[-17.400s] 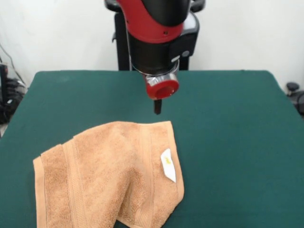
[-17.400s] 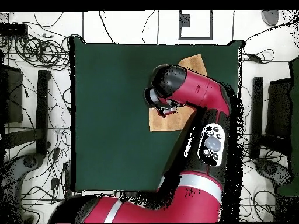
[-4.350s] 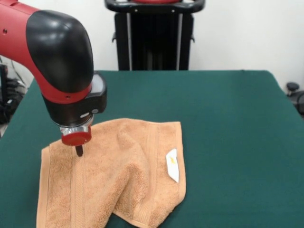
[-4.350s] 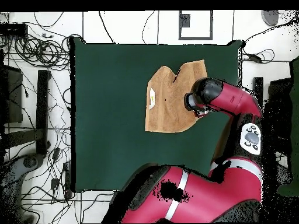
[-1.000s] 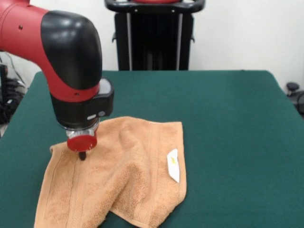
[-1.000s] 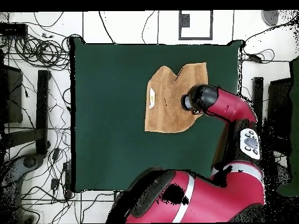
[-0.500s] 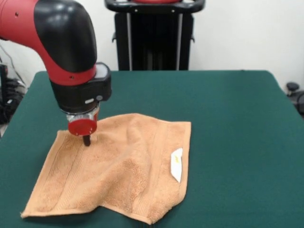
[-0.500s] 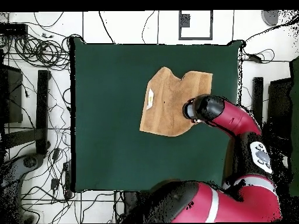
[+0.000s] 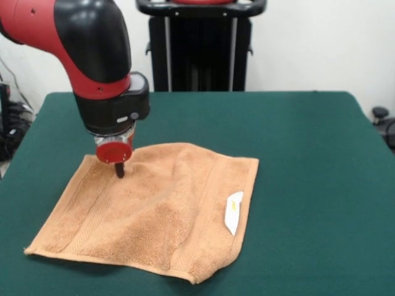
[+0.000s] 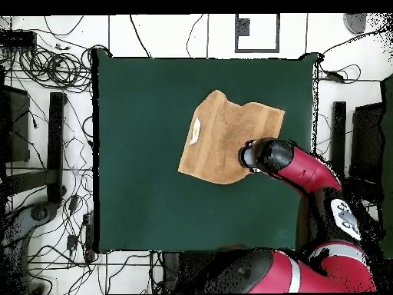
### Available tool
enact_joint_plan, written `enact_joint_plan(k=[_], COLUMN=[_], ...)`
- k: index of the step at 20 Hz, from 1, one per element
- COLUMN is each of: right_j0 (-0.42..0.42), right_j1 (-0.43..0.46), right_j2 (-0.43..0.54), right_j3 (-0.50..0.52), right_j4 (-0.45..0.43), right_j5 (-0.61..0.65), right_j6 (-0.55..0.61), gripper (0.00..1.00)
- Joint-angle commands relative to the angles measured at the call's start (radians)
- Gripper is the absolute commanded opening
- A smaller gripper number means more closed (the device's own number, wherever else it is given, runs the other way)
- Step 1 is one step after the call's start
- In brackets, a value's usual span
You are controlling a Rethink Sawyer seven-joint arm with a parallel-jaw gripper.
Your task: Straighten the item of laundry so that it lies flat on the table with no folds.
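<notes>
The orange-tan towel [image 9: 160, 209] lies on the green table [image 9: 308, 154], left of centre and near the front edge. It is mostly spread out, with soft ripples across the middle and a slightly curled near right corner. Its white label [image 9: 234, 213] sits at the right edge. My gripper [image 9: 119, 171] points straight down at the towel's far left corner, its dark tips together and pinching the cloth. In the overhead view the towel [image 10: 222, 134] lies right of the table's centre [image 10: 138, 154], and the arm's wrist [image 10: 259, 156] covers the gripper.
The black pedestal [image 9: 200, 46] stands behind the table's far edge. The red arm reaches in from the upper left of the front view. Cables [image 10: 46, 69] lie on the floor beside the table. Bare green felt stretches to the towel's right.
The gripper has moved toward the far side and slightly right, dragging the towel's corner along. The towel has spread flatter and the fold at its near edge has opened.
</notes>
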Motion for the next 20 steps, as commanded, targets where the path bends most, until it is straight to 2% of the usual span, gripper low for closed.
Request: enact_joint_plan(k=[1,13,20], right_j0=[0.04,0.063,0.033], right_j1=[0.013,-0.002,-0.094], right_j2=[0.136,0.128,0.14], right_j3=[0.156,0.183,0.353], right_j4=[-0.021,-0.015,-0.003], right_j5=[-0.015,-0.015,-0.072], right_j6=[-0.028,0.01,0.025], gripper=[0.0,0.0,0.0])
